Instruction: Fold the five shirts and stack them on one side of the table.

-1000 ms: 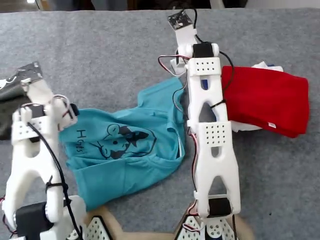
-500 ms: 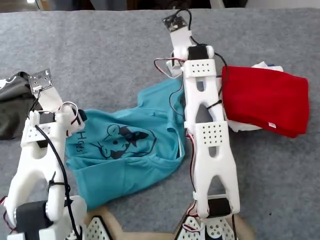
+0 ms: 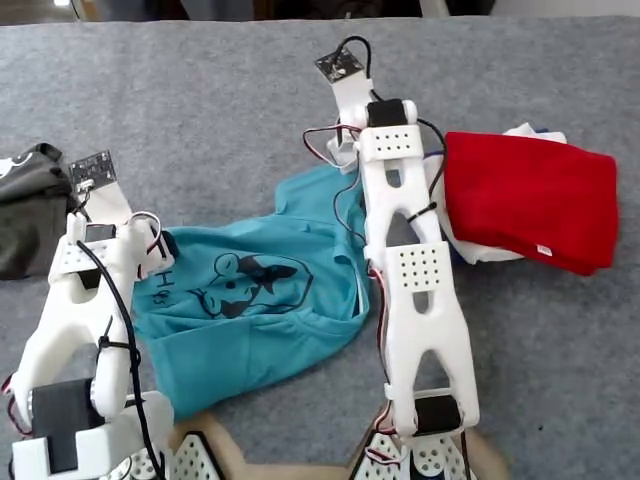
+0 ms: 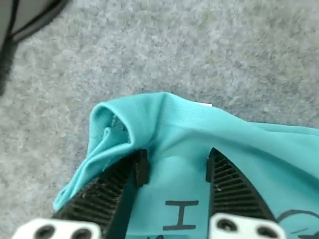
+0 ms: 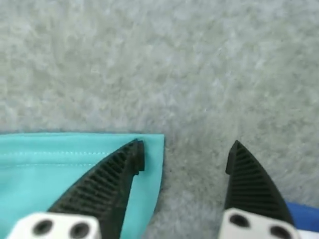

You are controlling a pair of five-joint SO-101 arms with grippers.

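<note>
Counting shirts first: a red shirt (image 3: 530,200) lies folded on top of a pile just beside the right arm, on the side away from the work. A white shirt (image 3: 480,250) pokes out under it, and a blue edge (image 5: 304,215) shows close to the right gripper's outer finger. I judge that as three folded and stacked, though the lower layers are mostly hidden.

A teal shirt (image 3: 260,300) lies between the two arms, spread open and rumpled, print side up, with no fold made yet. A dark shirt (image 3: 25,215) sits in a loose heap beyond the left gripper, away from the teal one and unfolded. Two shirts are therefore left, by my reckoning, and the teal one is in hand.

Left gripper (image 4: 175,164): jaws apart, holding nothing. Its fingers straddle the teal shirt's bunched corner, with cloth lying flat between them and a raised curl of fabric just outside one finger. Whether the tips press the cloth I cannot tell.

Right gripper (image 5: 185,152): jaws wide apart, holding nothing. One finger hangs over the teal shirt's stitched corner, and the other is over the bare grey table (image 3: 200,100). The corner edge falls in the gap, nearer the first finger.
</note>
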